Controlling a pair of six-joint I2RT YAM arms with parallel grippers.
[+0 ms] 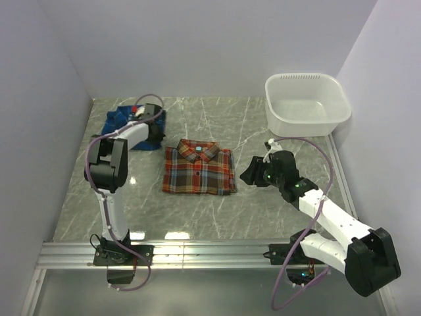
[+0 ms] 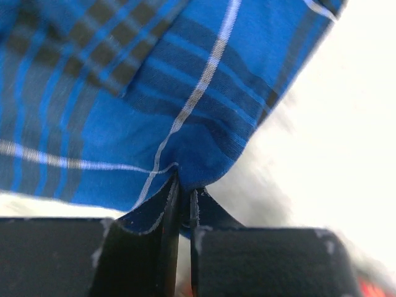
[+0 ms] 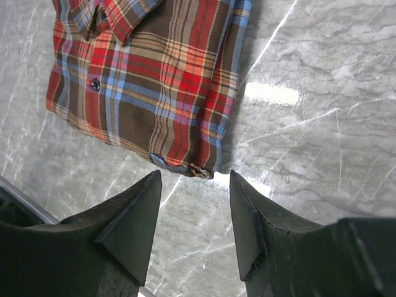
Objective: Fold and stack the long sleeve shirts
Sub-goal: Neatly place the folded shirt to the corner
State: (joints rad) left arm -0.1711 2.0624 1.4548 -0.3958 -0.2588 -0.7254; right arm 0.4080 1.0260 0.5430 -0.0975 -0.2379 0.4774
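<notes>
Blue plaid shirt (image 1: 118, 120) lies folded in the far left corner of the grey marble desk (image 1: 263, 217). Your left end effector (image 2: 184, 185) is there, its jaws pinched together on a fold of the blue cloth. The wrist view shows fabric squeezed between the two fingers (image 2: 148, 229).

Your red-orange plaid shirt (image 1: 199, 172) lies folded into a neat rectangle at the middle of the desk, flat, with its collar toward the far edge.

Your right end effector (image 1: 253, 172) sits just beside that shirt's right edge. Its jaws stand apart with nothing between them, and in its wrist view one shirt corner lies just ahead of the fingertips (image 3: 139, 204).

You also have a white tub (image 1: 307, 78) in the far right corner, well apart from both shirts.
</notes>
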